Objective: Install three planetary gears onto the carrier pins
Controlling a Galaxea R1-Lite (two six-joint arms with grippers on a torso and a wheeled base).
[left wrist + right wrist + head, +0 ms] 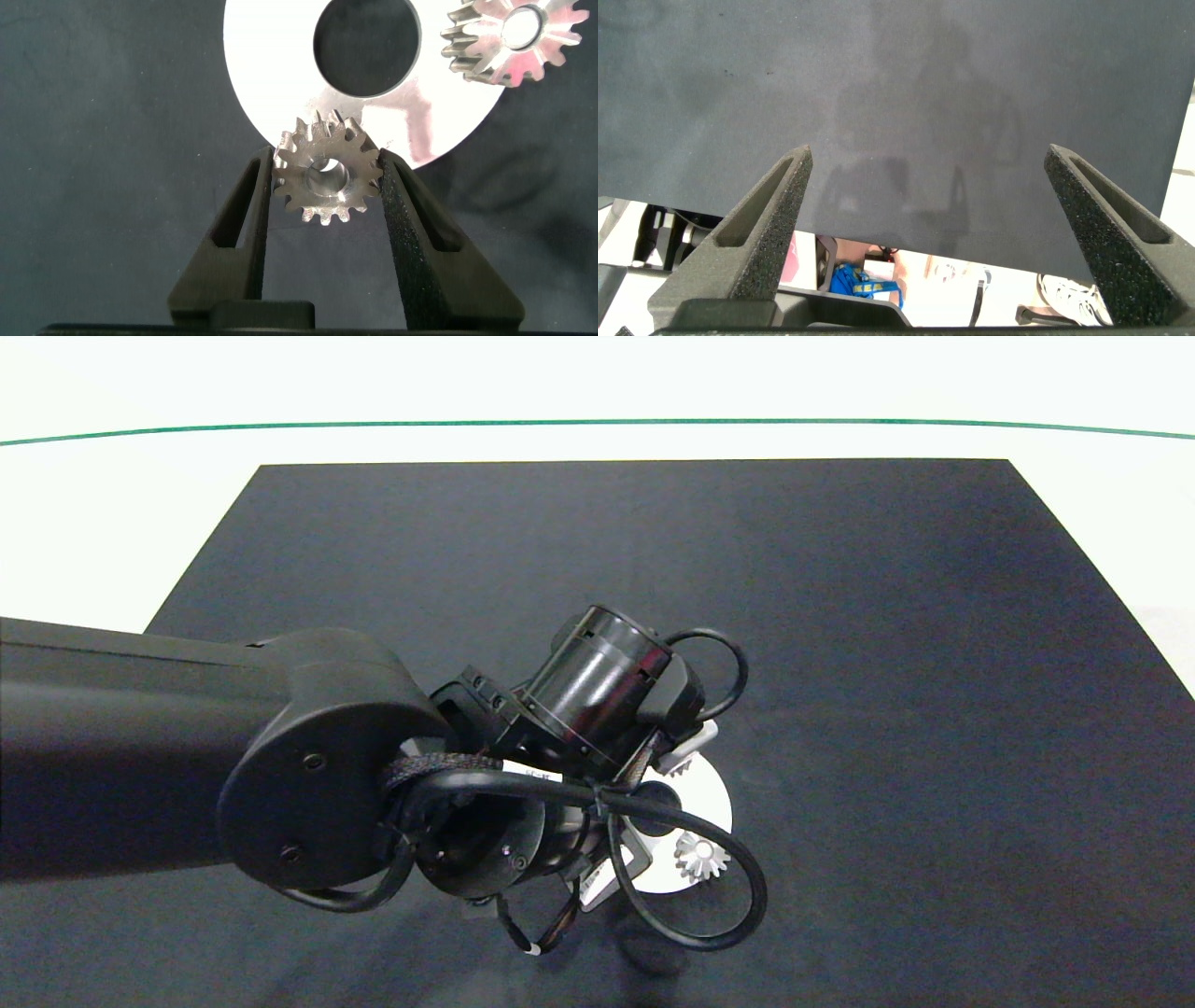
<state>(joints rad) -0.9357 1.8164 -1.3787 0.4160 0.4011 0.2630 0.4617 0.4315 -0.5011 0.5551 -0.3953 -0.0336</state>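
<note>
My left gripper (327,161) is shut on a small silver planetary gear (329,177), holding it by its teeth over the rim of the flat white disc (271,65). Whether a carrier pin sits under that gear is hidden. A second gear (512,39) lies on the disc with a white carrier pin (521,26) showing through its centre hole. In the head view the left arm (308,765) covers much of the disc (714,807); the seated gear (700,857) shows on its near side. My right gripper (929,159) is open above the dark mat and holds nothing.
A black mat (840,616) covers the table, with white floor beyond it. The disc has a large round centre hole (366,42). The right wrist view shows the mat's edge (990,257) and, beyond it, a person's shoe (1064,299) on the floor.
</note>
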